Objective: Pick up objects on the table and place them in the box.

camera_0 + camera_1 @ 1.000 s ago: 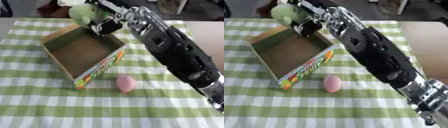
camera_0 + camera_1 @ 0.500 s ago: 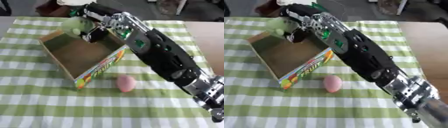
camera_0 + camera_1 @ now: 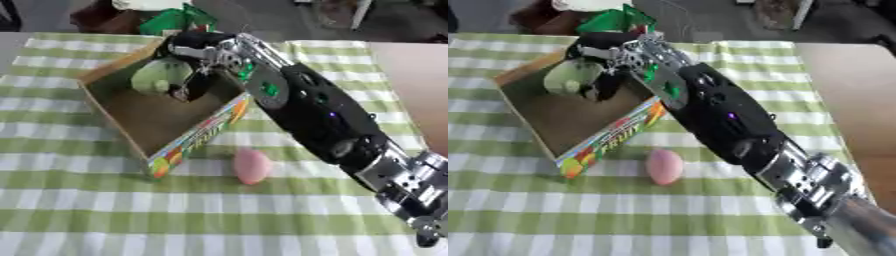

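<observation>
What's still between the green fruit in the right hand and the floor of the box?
Nothing visible. The right hand holds the green fruit over the open box, inside its far corner. The brown floor below looks bare. The pink object lies outside on the cloth, beside the printed wall.

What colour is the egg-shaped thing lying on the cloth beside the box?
Pink; the egg-shaped thing shows best in the right eye view.

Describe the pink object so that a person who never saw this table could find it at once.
Find the open cardboard box on the green checked cloth. Just in front of the box's colourful printed side, the pink egg-shaped object lies alone on the cloth. Unlike the green object over the box, nothing holds it.
</observation>
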Action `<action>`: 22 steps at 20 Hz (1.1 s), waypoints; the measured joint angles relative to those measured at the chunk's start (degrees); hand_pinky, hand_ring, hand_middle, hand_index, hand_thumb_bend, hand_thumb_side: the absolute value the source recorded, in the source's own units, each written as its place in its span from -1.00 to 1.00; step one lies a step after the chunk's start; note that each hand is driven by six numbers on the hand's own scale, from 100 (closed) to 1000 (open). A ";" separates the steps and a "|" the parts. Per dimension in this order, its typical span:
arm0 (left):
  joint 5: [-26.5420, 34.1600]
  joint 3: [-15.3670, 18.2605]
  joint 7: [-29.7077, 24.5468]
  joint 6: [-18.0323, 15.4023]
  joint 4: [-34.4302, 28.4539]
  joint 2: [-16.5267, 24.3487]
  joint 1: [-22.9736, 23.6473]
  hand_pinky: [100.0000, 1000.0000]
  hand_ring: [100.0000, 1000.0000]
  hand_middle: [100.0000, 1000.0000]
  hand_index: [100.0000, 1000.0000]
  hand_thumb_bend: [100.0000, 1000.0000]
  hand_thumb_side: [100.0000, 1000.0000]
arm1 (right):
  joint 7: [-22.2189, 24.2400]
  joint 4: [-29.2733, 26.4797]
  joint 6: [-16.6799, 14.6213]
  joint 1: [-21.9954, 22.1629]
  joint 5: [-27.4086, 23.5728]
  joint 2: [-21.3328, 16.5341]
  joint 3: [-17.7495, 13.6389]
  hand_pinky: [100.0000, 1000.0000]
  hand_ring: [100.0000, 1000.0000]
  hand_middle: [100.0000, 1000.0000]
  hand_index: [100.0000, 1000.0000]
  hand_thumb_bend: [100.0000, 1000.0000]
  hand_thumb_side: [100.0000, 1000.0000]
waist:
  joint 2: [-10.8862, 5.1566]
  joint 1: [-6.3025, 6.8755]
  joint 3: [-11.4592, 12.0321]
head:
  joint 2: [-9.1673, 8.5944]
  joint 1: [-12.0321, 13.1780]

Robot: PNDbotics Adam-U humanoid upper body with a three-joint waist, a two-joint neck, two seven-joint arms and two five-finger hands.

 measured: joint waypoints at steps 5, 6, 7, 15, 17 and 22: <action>0.00 0.00 -0.02 -0.02 0.03 0.00 0.00 -0.03 0.15 0.24 0.46 -1.00 0.73 | 2.32 -0.01 -0.17 -0.18 0.22 0.01 -0.66 0.56 0.77 0.69 0.86 -1.00 -0.45 | 0.00 0.00 -0.03 | 0.00 0.00; 0.00 0.00 -0.03 -0.02 0.06 0.00 0.00 -0.03 0.15 0.24 0.46 -1.00 0.73 | 2.41 -0.03 -0.20 -0.18 0.28 0.01 -0.70 0.57 0.78 0.69 0.87 -1.00 -0.40 | 0.00 0.00 -0.03 | 0.00 0.00; 0.00 0.00 -0.03 -0.02 0.10 0.00 0.00 -0.03 0.15 0.24 0.45 -1.00 0.73 | 2.42 -0.08 -0.20 -0.18 0.34 0.01 -0.78 0.58 0.79 0.71 0.89 -1.00 -0.35 | 0.00 0.00 -0.03 | 0.00 0.00; 0.00 0.00 -0.02 -0.02 0.13 0.00 0.00 -0.03 0.15 0.24 0.45 -1.00 0.73 | 2.34 -0.32 -0.27 -0.19 0.54 0.01 -1.01 0.59 0.81 0.73 0.92 -0.84 -0.25 | 0.00 0.01 -0.07 | 0.00 0.00; 0.00 0.00 -0.02 -0.01 0.13 0.00 0.00 -0.03 0.15 0.24 0.45 -1.00 0.73 | 2.31 -0.33 -0.34 -0.19 0.55 0.01 -1.01 0.59 0.81 0.72 0.92 -0.83 -0.25 | 0.00 0.02 -0.07 | 0.00 0.00; 0.01 0.00 -0.01 -0.01 0.13 0.00 0.00 -0.03 0.15 0.24 0.45 -1.00 0.73 | 2.30 -0.33 -0.55 -0.19 0.65 0.01 -1.01 0.59 0.81 0.72 0.91 -0.82 -0.26 | -0.01 0.08 -0.10 | 0.00 -0.01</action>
